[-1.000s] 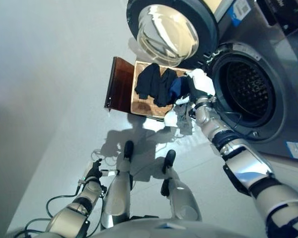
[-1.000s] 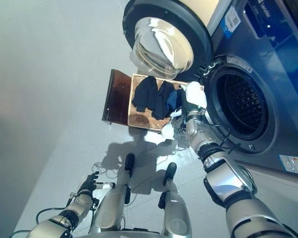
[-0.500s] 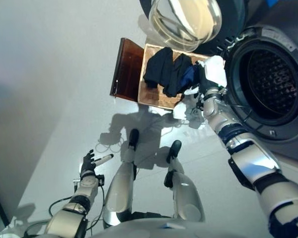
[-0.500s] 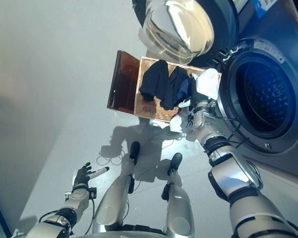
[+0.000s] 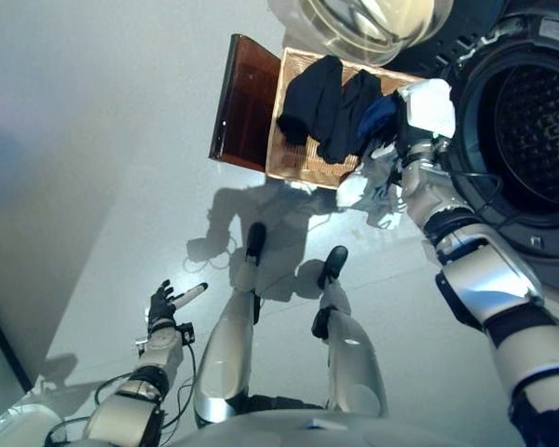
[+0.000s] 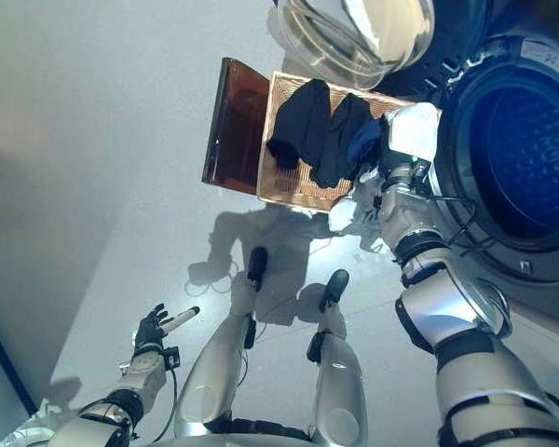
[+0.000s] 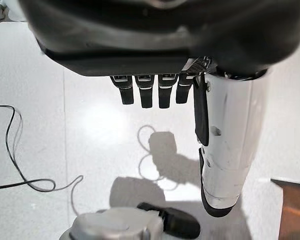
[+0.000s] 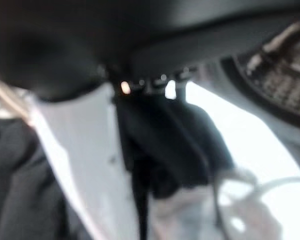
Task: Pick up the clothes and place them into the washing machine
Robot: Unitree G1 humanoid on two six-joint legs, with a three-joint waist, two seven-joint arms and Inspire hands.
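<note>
Beside the basket, on my right, stands one washing machine [image 5: 540, 140], its round glass door [image 5: 373, 23] swung open above and its perforated drum [image 6: 540, 140] in plain sight. Over the last second the whole head picture has slid, with machine and basket drifting up and right, so I read that as my camera tilting rather than anything on the floor moving. One woven basket [image 5: 303, 168] sits on the floor, a dark brown board [image 5: 242, 107] just beside it. Draped across the basket are the clothes [image 5: 340, 107]: I count two dark garments and a blue one bunched against my right hand, and nothing is in the drum yet.

My right hand [image 5: 427, 107] has stayed at the basket's drum-side edge throughout. In its wrist view the fingers [image 8: 155, 125] are spread against dark cloth, with pale fabric hanging below, so I judge no grasp is made yet and closing the hand comes next.

My left hand [image 6: 154, 328], low at my side and well apart from the work, has spread its fingers; it holds nothing.
</note>
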